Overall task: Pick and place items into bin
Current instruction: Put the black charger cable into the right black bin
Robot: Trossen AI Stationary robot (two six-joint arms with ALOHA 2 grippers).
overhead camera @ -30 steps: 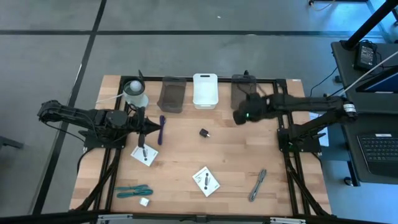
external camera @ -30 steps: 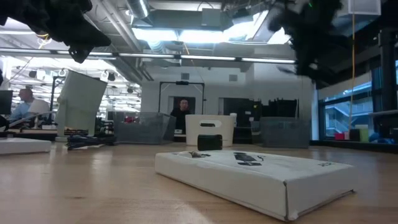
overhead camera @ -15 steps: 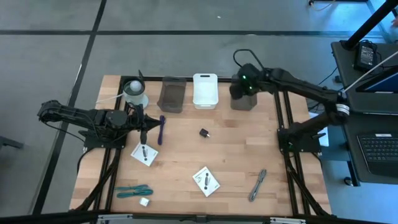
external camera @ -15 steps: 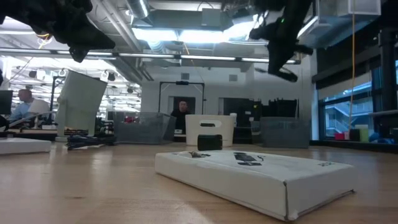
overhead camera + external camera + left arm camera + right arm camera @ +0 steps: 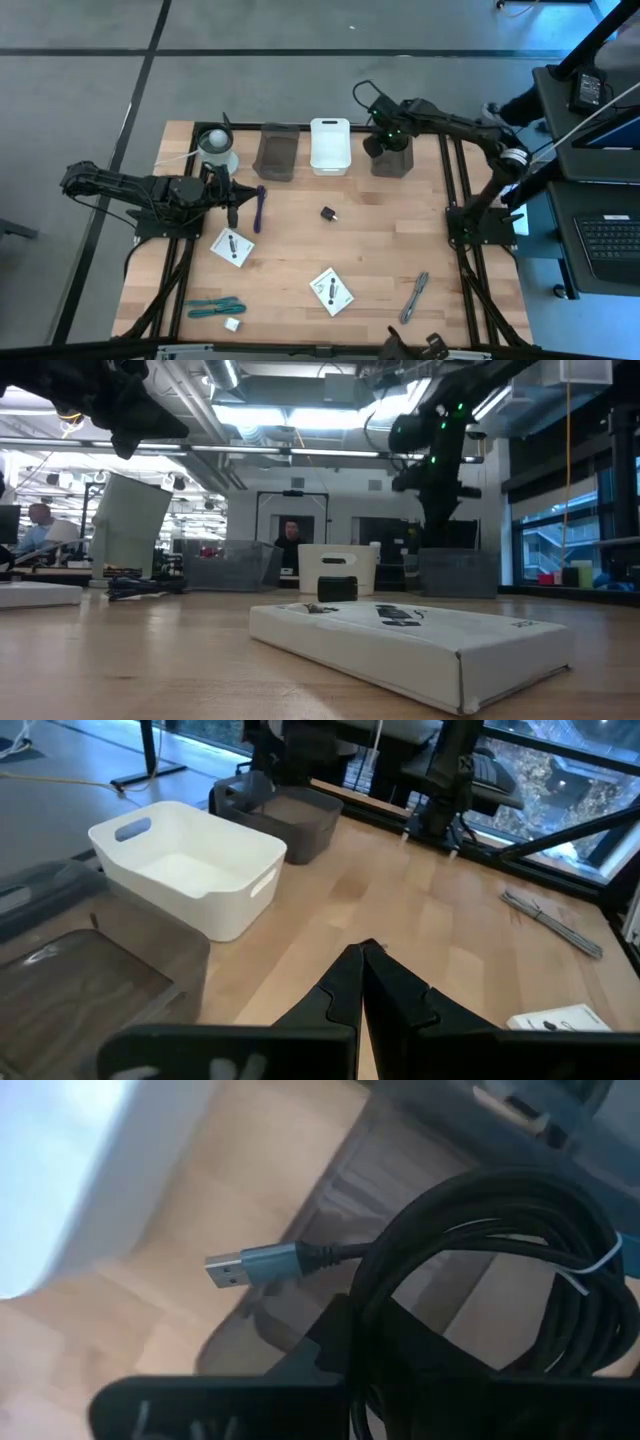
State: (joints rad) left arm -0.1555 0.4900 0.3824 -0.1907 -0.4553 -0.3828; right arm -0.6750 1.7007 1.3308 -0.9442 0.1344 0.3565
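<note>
- High view: the right gripper [image 5: 374, 146] is now hanging at the rim of the dark bin [image 5: 392, 157], having swung there from over the bench just in front of it. The left gripper [image 5: 234, 208] is waiting, as before, well left of the white bin, just beside the purple stick [image 5: 260, 208]. Two white packets [image 5: 331, 290], the ties [image 5: 415, 297] and a black piece [image 5: 327, 213] are still lying on the bench.
- Low view: the right arm [image 5: 438, 460] is now reaching down over the dark bin, right of the white bin.
- Left wrist view: the jaws are pressed together, holding nothing, aimed past the white bin.
- Right wrist view: the jaws are pinching a coiled black cable [image 5: 470, 1280], its plug [image 5: 250, 1266] sticking out past the dark bin's edge, toward the white bin. My judgement: the carry is done and release comes next; the loose coil could snag the rim.
</note>
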